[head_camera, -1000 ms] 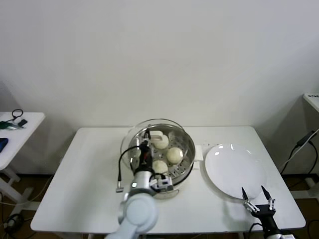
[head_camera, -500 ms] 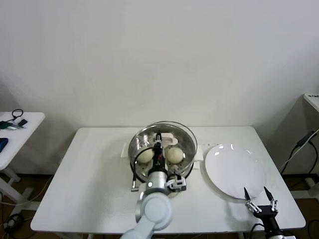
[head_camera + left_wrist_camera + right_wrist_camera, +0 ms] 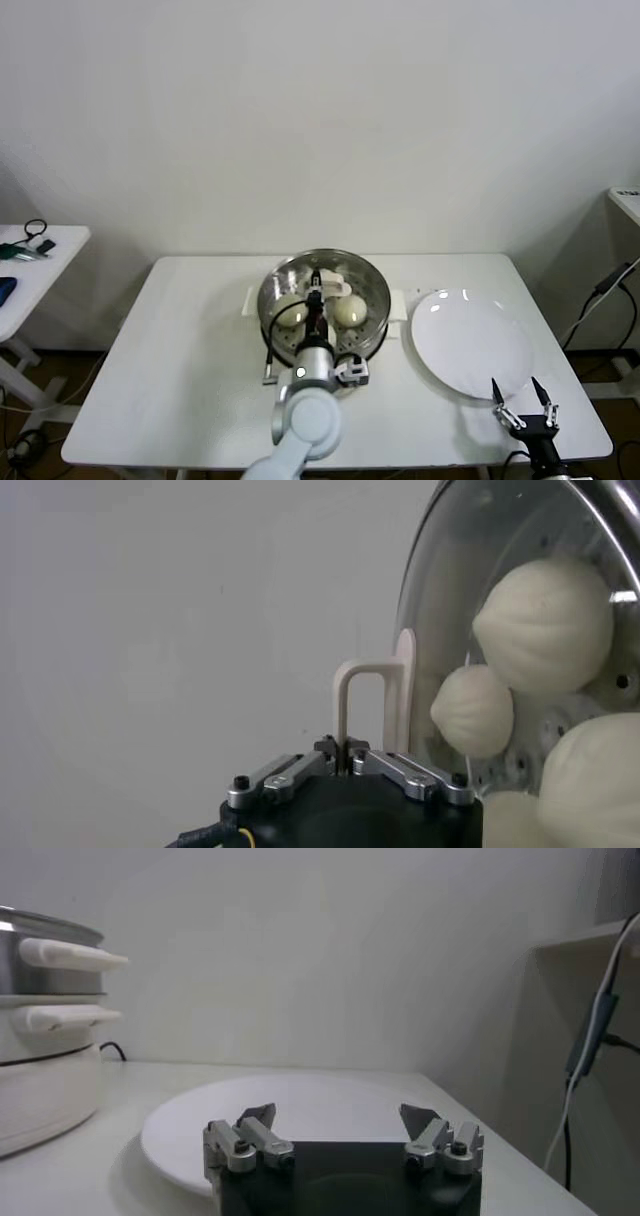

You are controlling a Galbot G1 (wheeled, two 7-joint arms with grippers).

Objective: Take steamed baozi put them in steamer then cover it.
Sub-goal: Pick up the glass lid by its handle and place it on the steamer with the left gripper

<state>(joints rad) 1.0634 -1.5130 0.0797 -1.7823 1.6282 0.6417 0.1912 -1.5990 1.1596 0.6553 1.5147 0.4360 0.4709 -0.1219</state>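
White wall stands behind a white table (image 3: 180, 340), with a small side table (image 3: 30, 262) well to the left of it. On the table sits the steamer (image 3: 372, 318), a steel basket on a white base. The cover (image 3: 345, 265) lies over the steamer, and the steamed baozi (image 3: 349, 311) show through its glass. The left gripper (image 3: 316, 284) is above the steamer's middle, its fingers pinched on the cover's cream handle (image 3: 368, 705). Right of the steamer lies a white plate (image 3: 470, 340). The right gripper (image 3: 521, 398) hangs at the plate's near edge, its fingers spread apart and holding nothing.
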